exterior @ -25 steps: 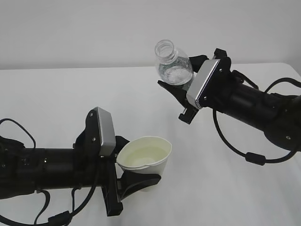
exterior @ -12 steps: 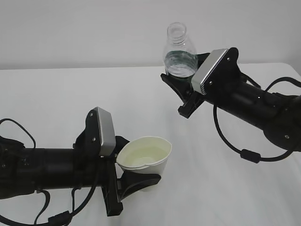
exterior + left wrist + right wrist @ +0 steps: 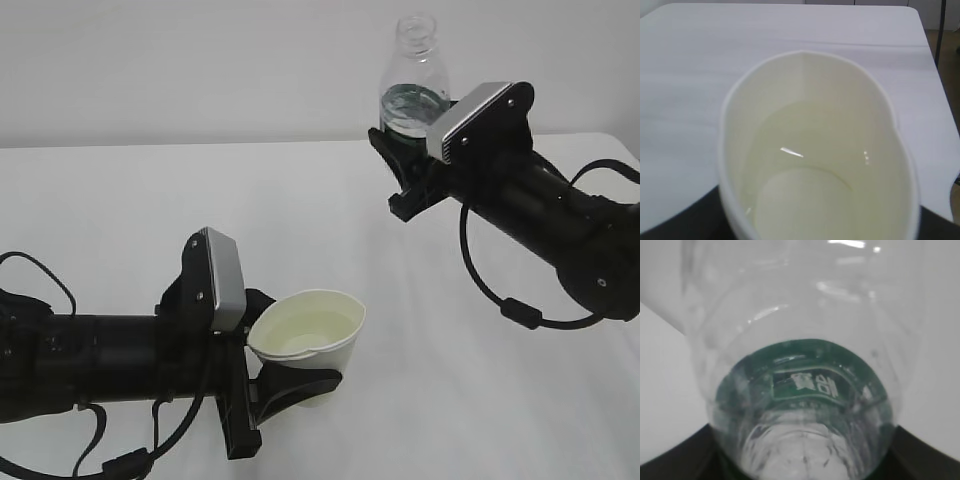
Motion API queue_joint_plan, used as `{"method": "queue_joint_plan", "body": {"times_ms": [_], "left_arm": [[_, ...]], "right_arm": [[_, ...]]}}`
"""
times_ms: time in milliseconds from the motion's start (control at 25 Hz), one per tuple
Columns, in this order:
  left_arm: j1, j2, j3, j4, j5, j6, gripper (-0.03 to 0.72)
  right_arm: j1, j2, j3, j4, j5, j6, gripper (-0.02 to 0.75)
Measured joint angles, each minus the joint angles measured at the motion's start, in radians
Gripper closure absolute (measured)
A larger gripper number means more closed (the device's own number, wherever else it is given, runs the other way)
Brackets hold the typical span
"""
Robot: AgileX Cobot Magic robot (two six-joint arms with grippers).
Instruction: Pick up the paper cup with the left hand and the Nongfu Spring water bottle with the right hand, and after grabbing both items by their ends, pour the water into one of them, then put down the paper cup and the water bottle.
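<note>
My left gripper (image 3: 288, 352) is shut on the paper cup (image 3: 305, 343), low at the middle left. Its grip squeezes the rim oval. The cup (image 3: 815, 150) fills the left wrist view, and clear water (image 3: 810, 170) lies in its cream bottom; dark fingers (image 3: 675, 225) show at the lower corners. My right gripper (image 3: 408, 140) is shut on the lower end of the Nongfu Spring water bottle (image 3: 412, 80), held upright and high at the back right, open neck up. Some water (image 3: 408, 108) remains inside it. The right wrist view shows the bottle (image 3: 805, 390) from the side, green label visible.
A white table (image 3: 120, 200) spreads under both arms and meets a pale wall at the back. Its right edge (image 3: 936, 75) shows in the left wrist view. Black cables (image 3: 520, 310) loop beside the right arm and the left arm (image 3: 40, 280).
The right gripper has risen and moved right with the bottle, turning it from tilted toward the cup to upright. The left arm and the cup have stayed still.
</note>
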Motion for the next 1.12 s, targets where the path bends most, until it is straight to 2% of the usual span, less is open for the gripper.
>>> {"method": "queue_joint_plan", "body": {"times_ms": [440,840,1120], "left_arm": [[0.000,0.000,0.000,0.000,0.002,0.000,0.277],[0.000,0.000,0.000,0.000,0.002,0.000,0.277],[0.000,0.000,0.000,0.000,0.002,0.000,0.278]], "right_arm": [[0.000,0.000,0.000,0.236,0.000,0.002,0.281],[0.000,0.000,0.000,0.376,0.000,-0.005,0.281],[0.000,0.000,0.000,0.434,0.036,-0.016,0.281]]}}
